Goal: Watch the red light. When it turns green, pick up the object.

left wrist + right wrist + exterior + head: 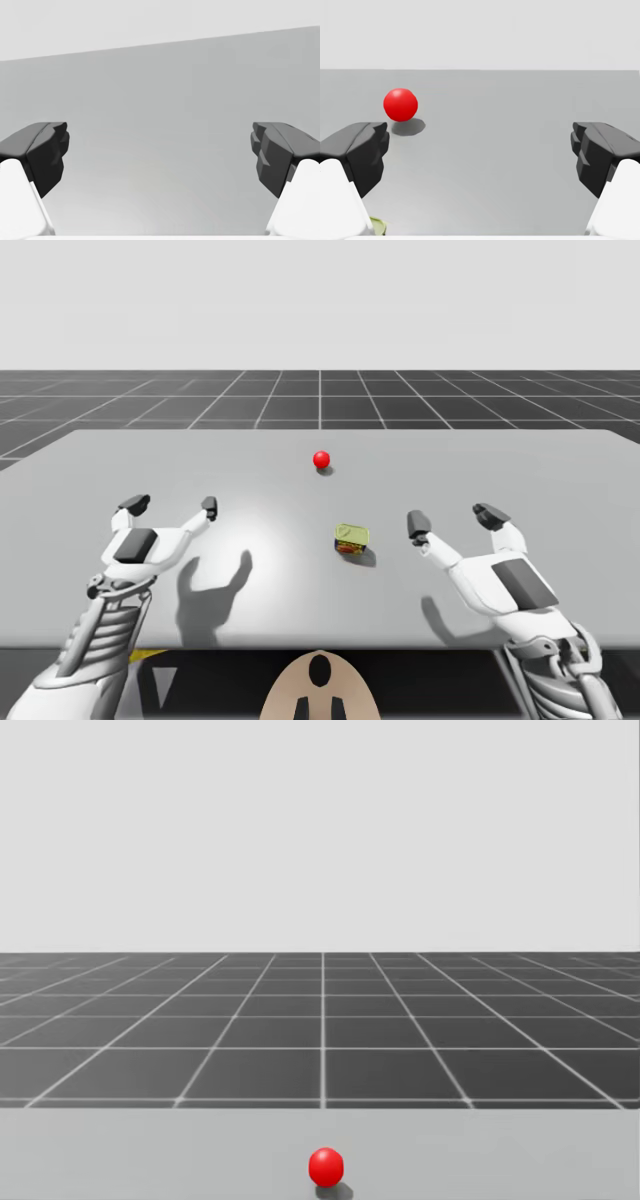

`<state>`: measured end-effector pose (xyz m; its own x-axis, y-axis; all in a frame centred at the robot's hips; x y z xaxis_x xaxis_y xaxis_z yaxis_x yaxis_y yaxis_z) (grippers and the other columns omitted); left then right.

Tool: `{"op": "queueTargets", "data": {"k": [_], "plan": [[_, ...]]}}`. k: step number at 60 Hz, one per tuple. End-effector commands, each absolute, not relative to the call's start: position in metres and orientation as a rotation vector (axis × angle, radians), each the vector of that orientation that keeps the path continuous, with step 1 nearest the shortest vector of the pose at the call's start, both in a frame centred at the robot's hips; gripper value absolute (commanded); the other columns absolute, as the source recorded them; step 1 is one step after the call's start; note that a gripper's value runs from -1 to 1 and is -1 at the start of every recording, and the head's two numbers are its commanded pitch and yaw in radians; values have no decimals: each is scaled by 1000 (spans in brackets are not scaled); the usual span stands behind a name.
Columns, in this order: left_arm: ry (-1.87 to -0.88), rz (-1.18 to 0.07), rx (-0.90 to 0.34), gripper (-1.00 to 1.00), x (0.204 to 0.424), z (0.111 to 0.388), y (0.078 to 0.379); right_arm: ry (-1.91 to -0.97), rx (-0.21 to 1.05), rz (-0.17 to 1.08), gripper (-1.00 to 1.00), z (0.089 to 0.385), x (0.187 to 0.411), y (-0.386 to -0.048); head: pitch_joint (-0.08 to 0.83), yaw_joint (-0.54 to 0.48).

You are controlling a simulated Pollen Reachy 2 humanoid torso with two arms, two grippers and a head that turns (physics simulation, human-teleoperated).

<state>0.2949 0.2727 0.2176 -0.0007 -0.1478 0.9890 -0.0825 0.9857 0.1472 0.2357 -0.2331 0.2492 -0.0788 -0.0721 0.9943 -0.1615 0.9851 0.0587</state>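
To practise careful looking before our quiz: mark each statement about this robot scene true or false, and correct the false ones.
1. The light is green. False: it is red.
2. The left claw and the right claw are both open. True.
3. The right claw holds the flat green tin. False: the tin lies on the table, apart from both claws.
4. The tin lies nearer the right claw than the left claw. True.
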Motion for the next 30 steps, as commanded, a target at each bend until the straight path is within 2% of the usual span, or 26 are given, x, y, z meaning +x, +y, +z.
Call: {"op": "queueTargets", "data": {"k": [1, 15, 30], "plan": [[-1539, -22, 187, -1000, 292, 218, 279, -1610, 263, -26, -1000, 248, 222, -229, -8, 6], [-1539, -21, 188, -1000, 291, 218, 278, -1613, 246, -11, -1000, 248, 225, -230, 63, 0], [-1541, -30, 196, -1000, 292, 217, 277, -1615, 220, -7, -1000, 246, 226, -230, 269, -5]]}}
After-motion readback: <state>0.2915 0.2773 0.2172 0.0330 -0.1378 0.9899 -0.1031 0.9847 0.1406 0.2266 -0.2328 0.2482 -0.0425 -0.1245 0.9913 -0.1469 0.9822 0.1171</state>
